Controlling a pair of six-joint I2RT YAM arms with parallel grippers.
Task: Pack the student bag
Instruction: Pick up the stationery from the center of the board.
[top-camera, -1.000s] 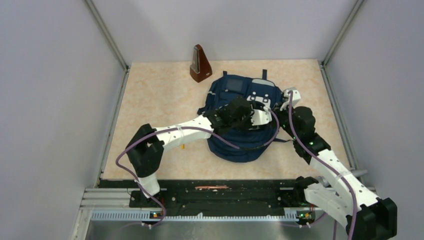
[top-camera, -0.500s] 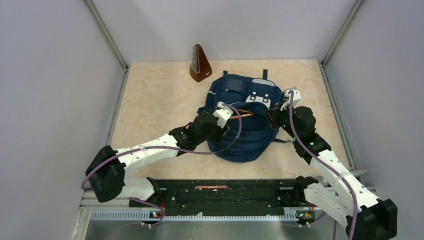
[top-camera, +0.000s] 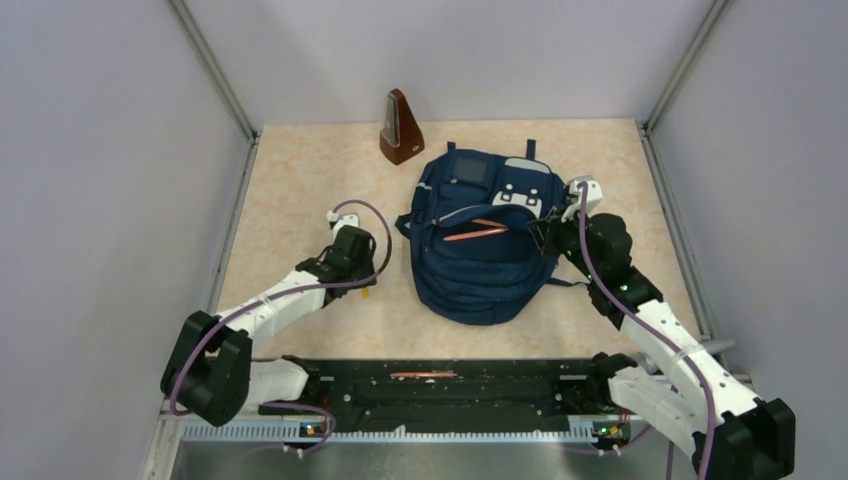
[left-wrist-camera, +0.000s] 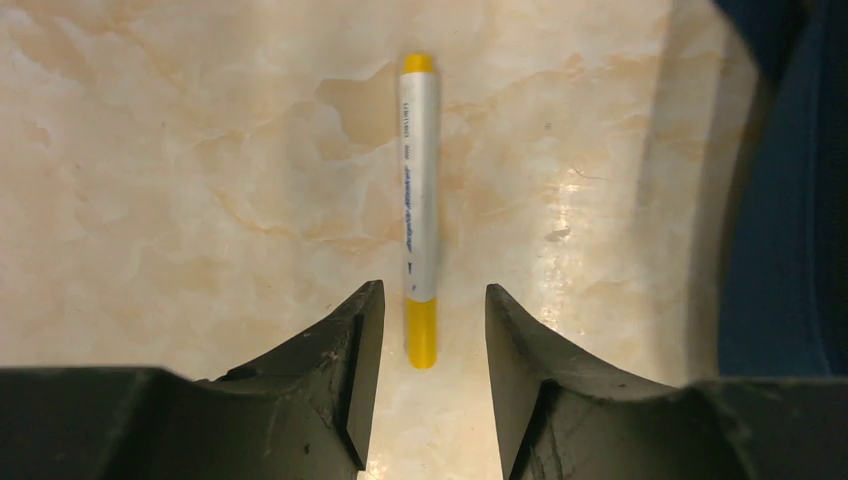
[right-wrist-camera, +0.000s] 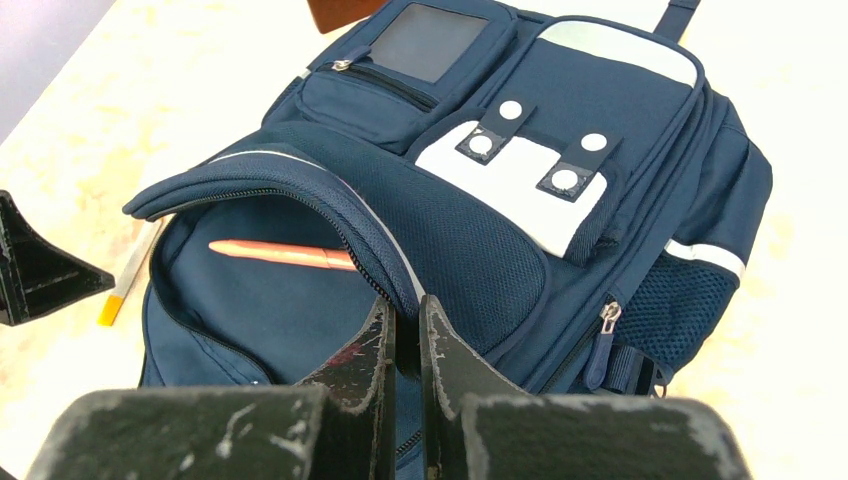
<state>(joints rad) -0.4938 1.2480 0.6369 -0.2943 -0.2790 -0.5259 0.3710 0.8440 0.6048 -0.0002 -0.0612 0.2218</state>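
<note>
Left gripper (left-wrist-camera: 425, 300) hangs over the table (left-wrist-camera: 150, 150) with its jaws parted, and the near yellow cap of a marker (left-wrist-camera: 419, 190) sits right in the gap between the fingertips. The wrist view shows no contact, and nothing is held. The marker's long axis runs straight ahead, away from the gripper, so one jaw stands on each side of the barrel, which is how a pinch wants them. How high the fingers are above the tabletop cannot be told from here.

Moving outward, just right of the marker lies the student bag (top-camera: 480, 270), flat in the middle of the table with its pale patches up and its top handle toward the far edge. On its right side the right gripper (right-wrist-camera: 405, 312) is pinched tight on the zip edge of the main flap, lifting it so the mouth gapes toward the left. A copper-coloured pen (right-wrist-camera: 280, 255) lies inside that mouth.

The left arm is plainly the nearer one to the marker, and the free one, since the right is busy propping the bag open. This looks like the marker's pick-up, with a short carry rightward into the opening to follow. The jaws bracket the end cap rather than mid-barrel, so the marker may tip on the lift.
</note>
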